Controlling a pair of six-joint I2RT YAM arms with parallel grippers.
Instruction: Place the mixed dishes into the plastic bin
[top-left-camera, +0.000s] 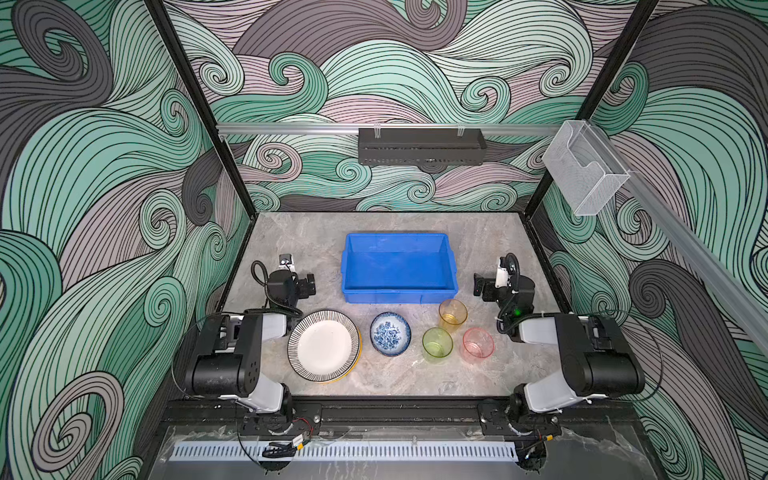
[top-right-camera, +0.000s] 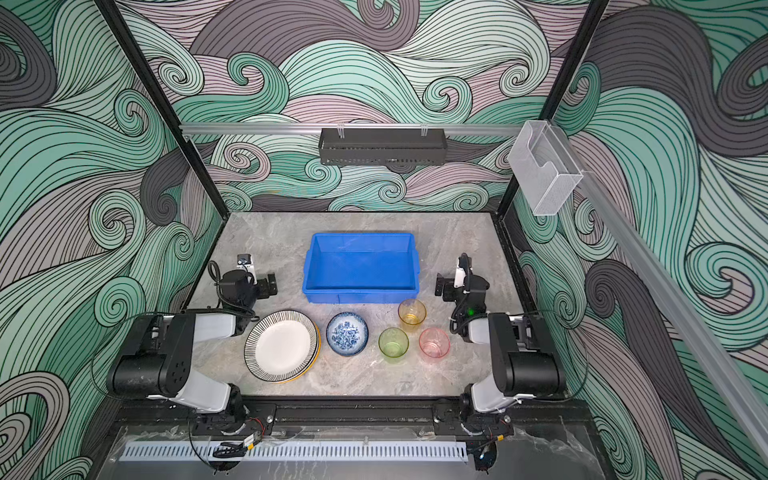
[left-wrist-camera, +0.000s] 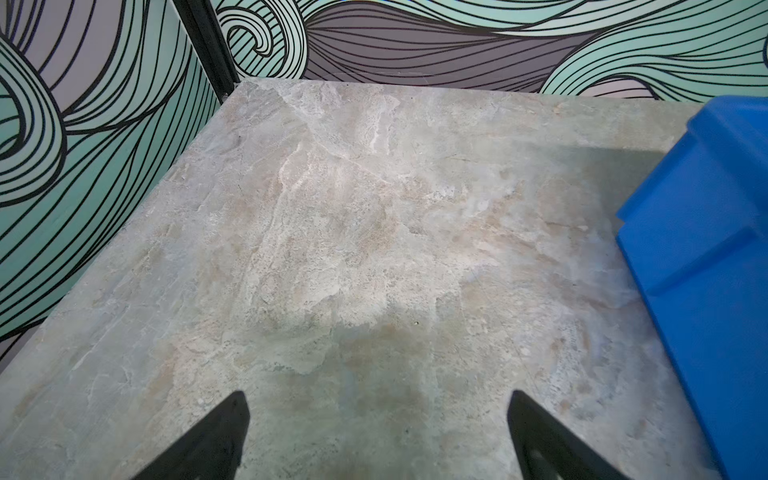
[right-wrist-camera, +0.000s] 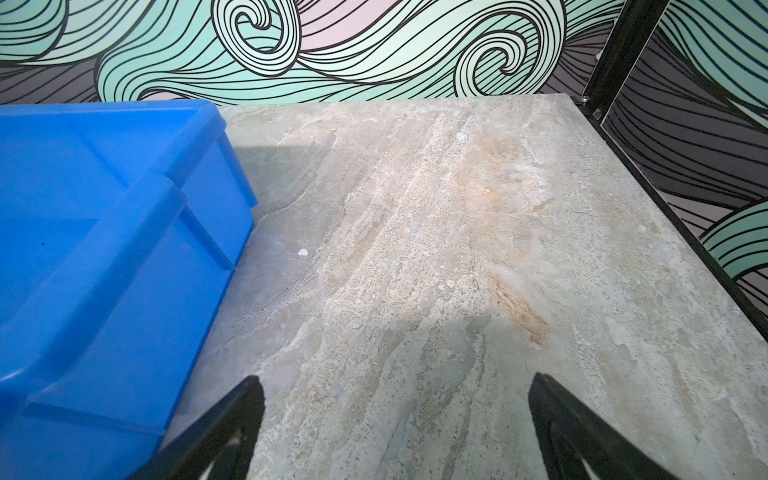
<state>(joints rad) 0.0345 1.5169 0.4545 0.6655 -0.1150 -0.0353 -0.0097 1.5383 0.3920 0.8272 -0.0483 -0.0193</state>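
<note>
Jaws stand wide apart and hold nothing on both your left gripper and your right gripper, each over bare grey marbled tabletop. Between the two grippers sits the blue plastic bin, one side wall just beside each. The dishes all lie outside it, in a row nearer the arm bases: a stack of plates with the striped rim on top, a blue-floral bowl, then an orange cup, a green cup and a pink cup, all upright. Swirling teal, grey and pink wave wallpaper covers the enclosure. A black perforated tray hangs at the back and a white mesh holder on the right. Your left arm and right arm are folded, elbows near their bases, wrists reaching forward on either side of the bin.
</note>
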